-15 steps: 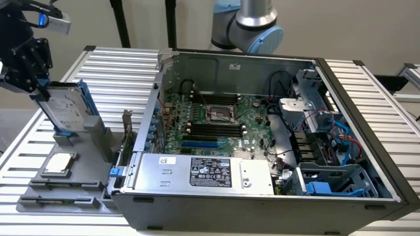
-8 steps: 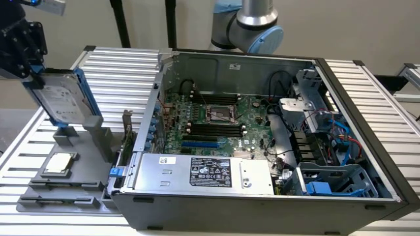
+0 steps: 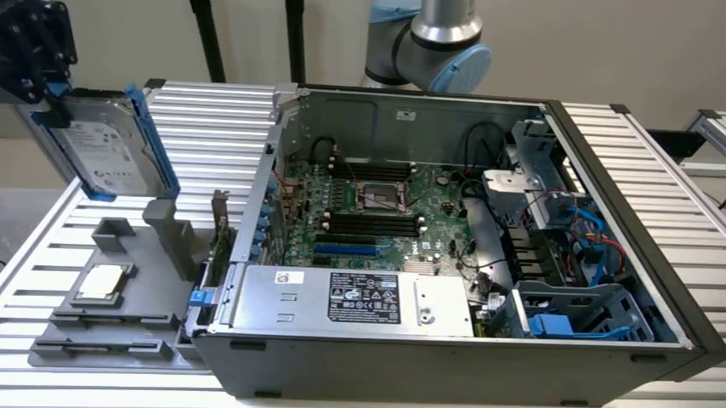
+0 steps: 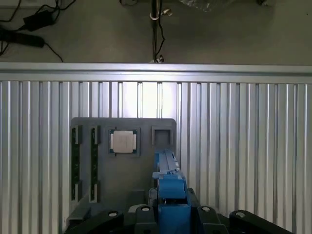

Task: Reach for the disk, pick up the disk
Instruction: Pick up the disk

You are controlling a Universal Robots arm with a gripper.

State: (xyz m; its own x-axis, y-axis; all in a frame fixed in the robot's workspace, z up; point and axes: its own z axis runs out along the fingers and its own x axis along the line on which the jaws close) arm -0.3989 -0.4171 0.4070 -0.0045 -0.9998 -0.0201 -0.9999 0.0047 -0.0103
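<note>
**benchrat:** So where's the disk point(image 3: 108, 149)? Out of the holder or not?

**slotjockey:** It's up in the air at the exterior view's far left. The gripper point(image 3: 51, 95) has it clamped by the top end, fingers closed on the blue rails, so it's holding the disk and nothing else. The drive hangs nearly upright with a slight tilt, white label facing the camera. Its lower end sits just above the gray fixture tray point(image 3: 114, 340). It looks clear of the tray's upright slot, but I can't say for sure.

**benchrat:** And from the wrist?

**slotjockey:** There the disk point(image 4: 168, 185) is seen edge-on, a blue rail running out from between the gripper point(image 4: 170, 218) fingers, with the tray point(image 4: 122, 180) underneath.

**benchrat:** What else is on the tray?

**slotjockey:** The little square chip point(image 3: 104, 279) sits in its pocket nearer the camera. The open computer case point(image 3: 454, 357) stands on the slatted table point(image 3: 216, 127) just to the exterior view's right of the tray, and the power supply point(image 3: 352, 299) sits along the case's near wall.
</note>
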